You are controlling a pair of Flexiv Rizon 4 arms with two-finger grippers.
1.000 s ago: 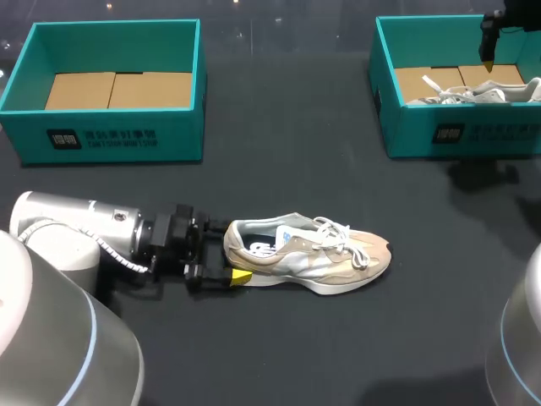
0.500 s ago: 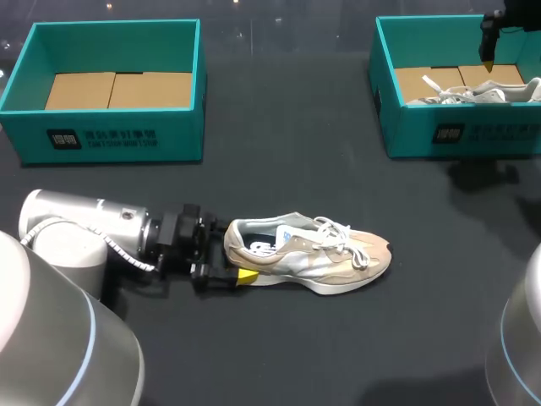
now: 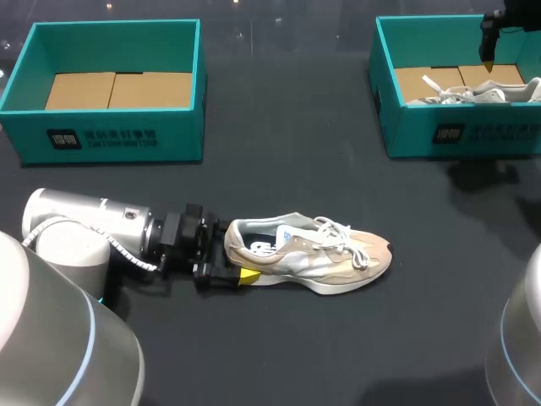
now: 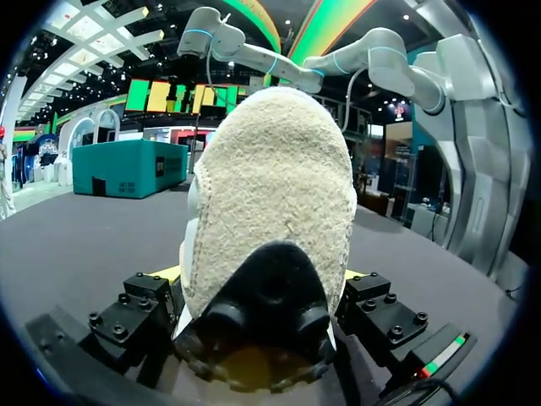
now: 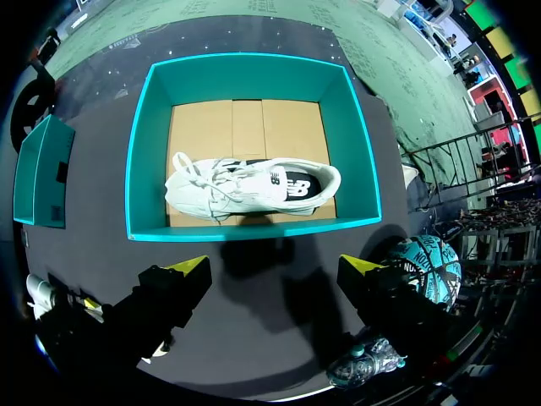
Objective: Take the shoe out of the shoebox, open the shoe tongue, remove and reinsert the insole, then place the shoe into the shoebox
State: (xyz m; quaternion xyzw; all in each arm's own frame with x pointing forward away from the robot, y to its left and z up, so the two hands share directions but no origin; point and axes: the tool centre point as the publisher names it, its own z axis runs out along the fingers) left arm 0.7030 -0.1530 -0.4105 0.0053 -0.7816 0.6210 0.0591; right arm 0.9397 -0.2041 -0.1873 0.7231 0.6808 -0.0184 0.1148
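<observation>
Shoebox (image 3: 461, 135) right of beige shoe (image 3: 313, 254) holds white shoe (image 5: 254, 186); right gripper (image 5: 275, 266) released above it. Left gripper (image 3: 230, 260) has advanced around beige shoe's heel, grasp unclear.

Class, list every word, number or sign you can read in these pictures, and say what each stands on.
Left box front: dark print beside a dark square, too small to read.
Right box front: the same kind of print, too small to read.
Beige shoe tongue: a blue mark, unreadable.
White shoe insole: a white NB logo.
</observation>
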